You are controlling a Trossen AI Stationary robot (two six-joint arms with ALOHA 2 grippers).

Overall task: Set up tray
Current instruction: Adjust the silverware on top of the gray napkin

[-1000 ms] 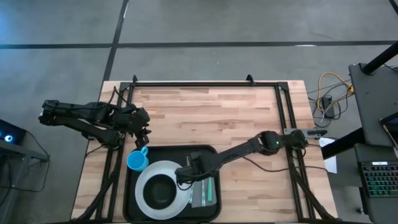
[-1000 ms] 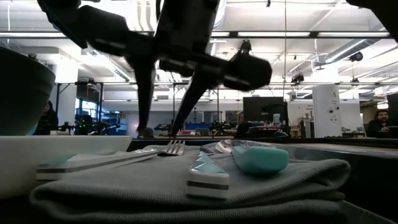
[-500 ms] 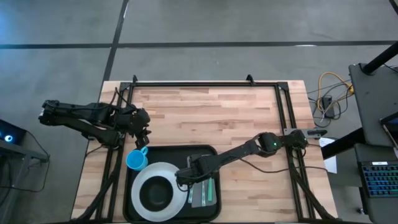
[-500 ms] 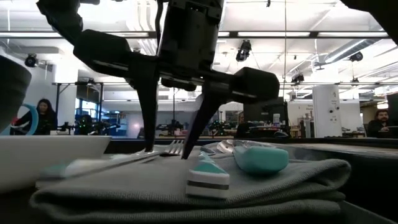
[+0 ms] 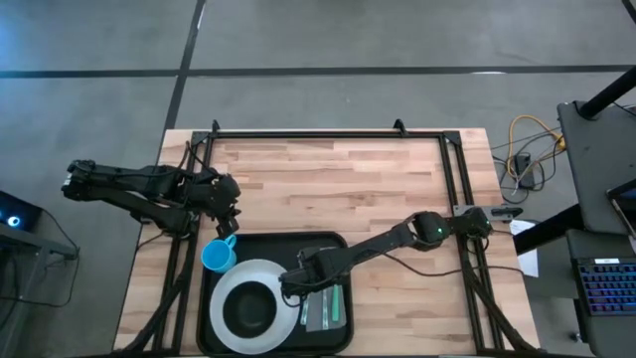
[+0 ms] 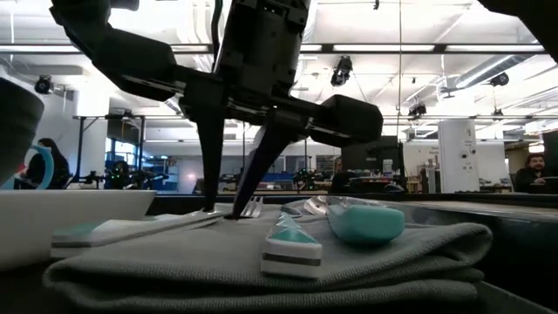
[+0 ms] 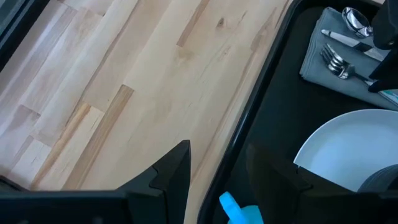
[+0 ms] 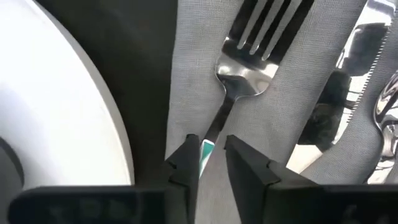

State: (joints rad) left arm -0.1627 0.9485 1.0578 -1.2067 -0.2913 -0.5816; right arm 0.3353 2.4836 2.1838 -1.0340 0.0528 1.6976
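Note:
The black tray [image 5: 328, 244] lies at the table's near edge. On it stand a white plate [image 5: 231, 288] with a dark bowl [image 5: 251, 310], a blue cup [image 5: 218, 257] and a grey napkin [image 5: 326, 306] that carries the cutlery. The fork [image 8: 252, 59] lies flat on the napkin's plate side, beside a knife [image 6: 291, 246] and a spoon [image 6: 366, 223]. My right gripper [image 8: 211, 149] is down on the napkin, closing on the fork. My left gripper [image 7: 217, 168] is open, just beyond the cup at the tray's far left corner, holding nothing. My right gripper is closing around the fork's handle [image 8: 216, 127] where the metal neck meets the teal grip, one finger [image 8: 186, 155] on each side. The fingers come from above, pointing down, and lie across the handle. The fork lies flat on the napkin [image 6: 174, 253].
The plate's rim [image 8: 93, 106] is close beside my right gripper. Bare wood [image 5: 328, 184] stretches from the tray to the table's far edge and to the tray's right. Black frame rails [image 5: 462, 199] run along both table sides.
My right gripper has come down onto the napkin and its fingers have drawn closer together around the fork's handle. The plate with the bowl has slid a little toward the table's left inside the tray.

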